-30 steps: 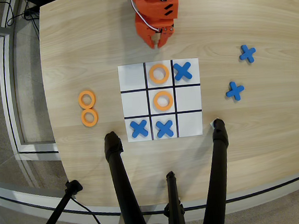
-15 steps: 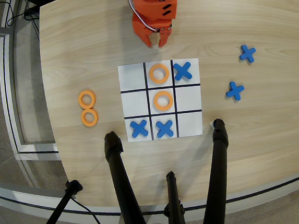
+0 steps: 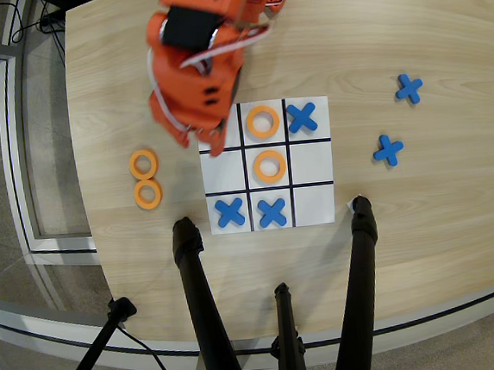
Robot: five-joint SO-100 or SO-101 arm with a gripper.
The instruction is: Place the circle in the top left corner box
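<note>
From the overhead view I have the orange arm reaching down from the top of the frame, with the jaws' end [image 3: 211, 136] hanging over the upper left cell of the board [image 3: 313, 201]. That cell, the top left corner box [image 3: 224, 163], is mostly covered by the arm; only its lower strip shows white. I cannot tell whether the jaws are wide or narrow, because the arm's body hides the tips from above.

On the board I count an orange ring in the top middle cell [image 3: 263, 122] and another in the centre cell [image 3: 270, 166]. Blue crosses sit in the top right cell [image 3: 302, 117], the bottom left cell [image 3: 229, 212] and the bottom middle cell [image 3: 272, 212]. Two spare rings [image 3: 145, 178] lie touching each other on the bench [image 3: 408, 240] left of the board, and two spare crosses lie right of it, one higher [image 3: 409, 88] and one lower [image 3: 388, 149].

Whether the circle is at the tips over the corner box, already down beneath the arm, or in neither place, I cannot say. If it is held, I would bring it low and centred between the black lines before letting go, well clear of the top middle ring. I would then lift straight up, so the tips do not drag it across a line.
</note>
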